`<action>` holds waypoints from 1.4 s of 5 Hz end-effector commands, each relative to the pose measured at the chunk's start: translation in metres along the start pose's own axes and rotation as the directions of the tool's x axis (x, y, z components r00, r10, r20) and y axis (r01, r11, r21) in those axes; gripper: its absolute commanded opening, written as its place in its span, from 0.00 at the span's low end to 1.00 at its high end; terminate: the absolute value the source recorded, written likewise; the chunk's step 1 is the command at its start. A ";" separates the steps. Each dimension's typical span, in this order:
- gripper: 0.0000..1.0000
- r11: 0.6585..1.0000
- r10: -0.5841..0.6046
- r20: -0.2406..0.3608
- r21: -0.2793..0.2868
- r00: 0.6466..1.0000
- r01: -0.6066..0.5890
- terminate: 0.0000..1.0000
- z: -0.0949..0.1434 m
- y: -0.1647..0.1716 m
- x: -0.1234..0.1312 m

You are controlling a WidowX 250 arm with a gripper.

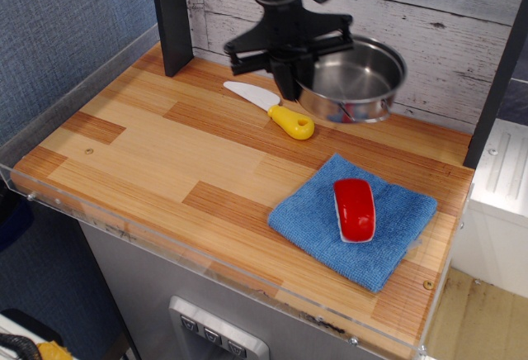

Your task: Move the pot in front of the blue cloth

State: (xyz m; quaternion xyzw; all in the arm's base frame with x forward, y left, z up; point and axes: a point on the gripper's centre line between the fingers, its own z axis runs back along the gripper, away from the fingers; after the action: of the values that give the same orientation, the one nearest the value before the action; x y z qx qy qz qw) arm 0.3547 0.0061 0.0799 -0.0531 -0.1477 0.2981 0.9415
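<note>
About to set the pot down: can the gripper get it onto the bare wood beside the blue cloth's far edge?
Probably yes. The gripper holds the pot above the wood behind the blue cloth; only the knife lies nearby, off to the side.

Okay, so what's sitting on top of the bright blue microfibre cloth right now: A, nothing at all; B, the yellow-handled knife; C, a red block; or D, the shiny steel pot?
C: a red block lies on the bright blue microfibre cloth, while the shiny steel pot is held up near the back wall by the gripper and the yellow-handled knife rests on the wooden table.
</note>
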 end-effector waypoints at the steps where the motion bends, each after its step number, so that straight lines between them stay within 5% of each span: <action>1: 0.00 0.999 -0.045 0.029 -0.023 0.999 0.045 0.00 -0.006 -0.025 -0.001; 5: 0.00 0.997 -0.073 -0.014 0.032 0.997 0.073 0.00 -0.050 -0.028 -0.013; 6: 1.00 0.998 -0.042 -0.011 0.054 0.999 0.042 0.00 -0.046 -0.022 -0.013; 7: 1.00 0.998 -0.030 0.005 0.049 1.000 0.029 0.00 -0.039 -0.020 -0.009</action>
State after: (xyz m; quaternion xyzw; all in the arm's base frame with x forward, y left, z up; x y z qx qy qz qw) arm 0.3738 -0.0184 0.0168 -0.0181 -0.1141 0.2879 0.9507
